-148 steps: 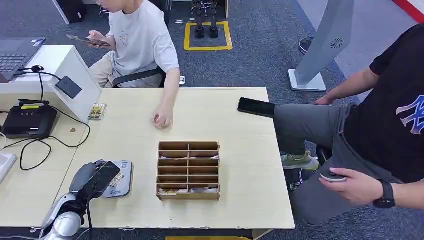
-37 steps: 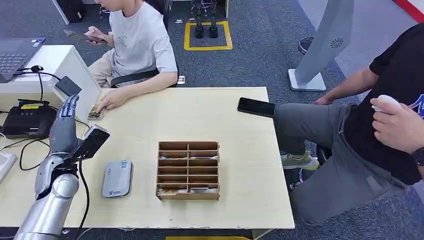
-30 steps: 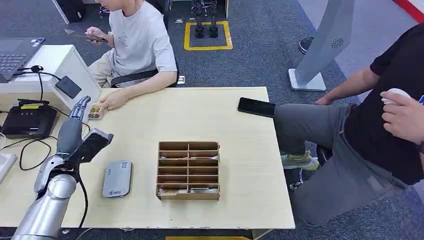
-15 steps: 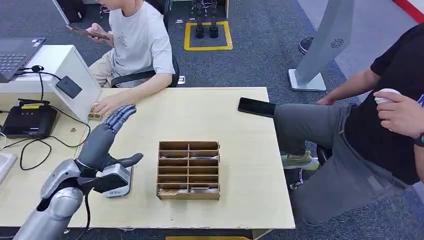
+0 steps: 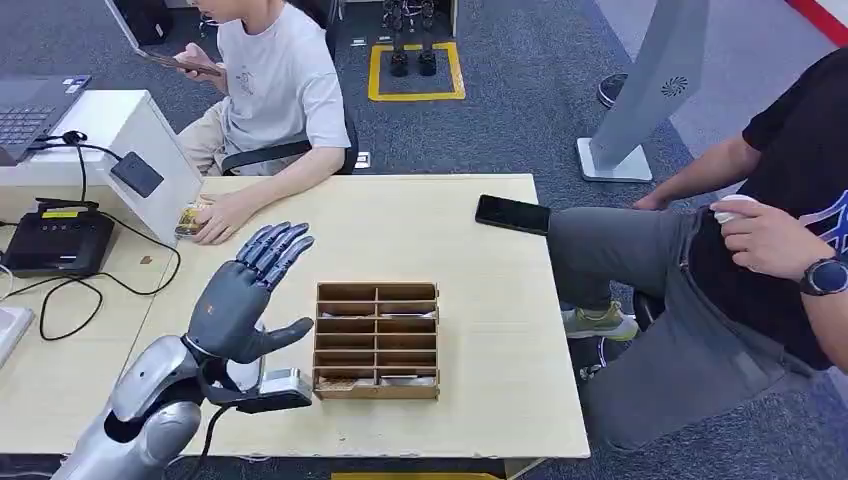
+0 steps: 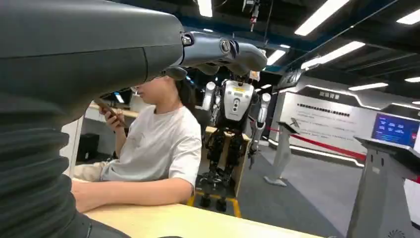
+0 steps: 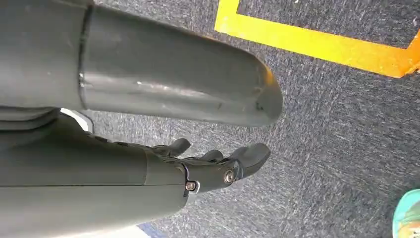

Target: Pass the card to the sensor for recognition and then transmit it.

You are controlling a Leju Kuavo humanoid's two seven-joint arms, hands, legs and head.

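Farthest to my left, the cards [image 5: 190,219] are lying in a small clear tray against the white box, and a person's hand [image 5: 225,216] is resting right beside it, touching or nearly so. The tray is too small here for me to tell its long axis. I am holding my left hand [image 5: 243,305] up above the table [image 5: 440,240], its fingers [image 5: 275,245] straight and spread and pointing away toward the far side, the thumb standing apart. I am gripping nothing that I can see, in the head view or between thumb and fingers [image 6: 225,49] in the wrist view. The cards are sitting beyond my fingertips and off to their left, near but apart. The grey sensor [image 5: 243,372] is lying under my wrist, mostly hidden, just beside the wooden organizer [image 5: 377,340]. My right hand [image 7: 213,166] is hanging over the carpet with fingers loosely bent around nothing, so I am judging the left as the nearer one for picking a card.
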